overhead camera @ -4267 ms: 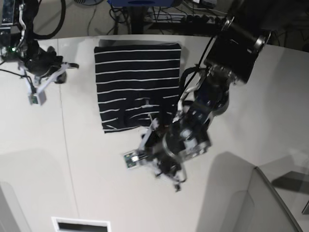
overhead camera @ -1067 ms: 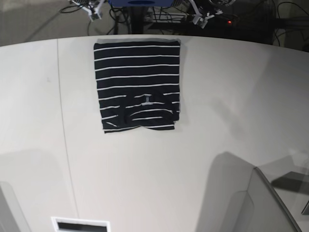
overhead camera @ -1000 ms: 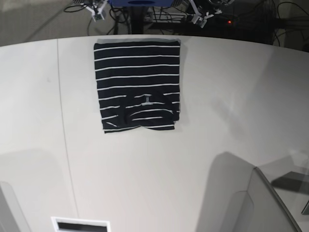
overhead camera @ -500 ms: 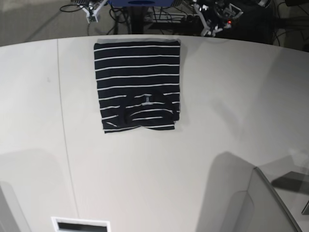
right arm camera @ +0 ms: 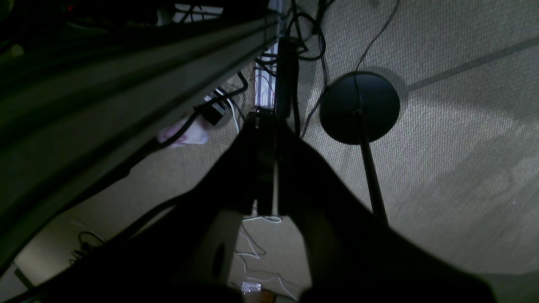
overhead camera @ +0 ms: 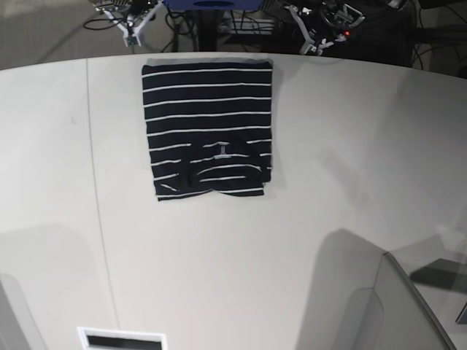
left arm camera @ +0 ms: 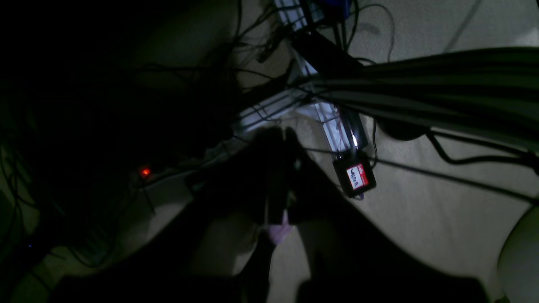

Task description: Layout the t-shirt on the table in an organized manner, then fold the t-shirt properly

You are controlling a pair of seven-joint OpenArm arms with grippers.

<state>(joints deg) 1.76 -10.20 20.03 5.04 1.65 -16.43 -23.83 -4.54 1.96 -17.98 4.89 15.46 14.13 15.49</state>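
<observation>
Matte white table [overhead camera: 350,146] fills the base view, a thin dark seam running down its left part and the curved far edge at top. On it, toward the far edge and left of centre, lies the t-shirt [overhead camera: 208,127]: dark navy with thin white stripes, folded into a compact upright rectangle, its far edge just at the table rim. Small white neck label [overhead camera: 223,151] faces up on the lower half. The near edge is slightly uneven, with a shallow notch and a sliver of a lower layer showing at the bottom right corner. Both arms are off the table, parked beyond the far rim. Left gripper [overhead camera: 315,33] sits at top right of the base view, right gripper [overhead camera: 130,25] at top left, each well apart from the cloth. Left wrist view is dark: fingers [left arm camera: 273,185] appear pressed together, nothing between them, floor cables and a small red-labelled box [left arm camera: 355,176] beyond. Right wrist view: jaws likewise together and empty, looking down past the table underside at carpet and a round black stand base [right arm camera: 359,107]. Judgement: fold looks complete, arms at rest. Risks from here: the shirt sits so close to the far rim that any nudge from an arm coming back over the edge could drag it off or open the layers; the loose near corner could spring out unaided; cables below might snag a parked wrist.
</observation>
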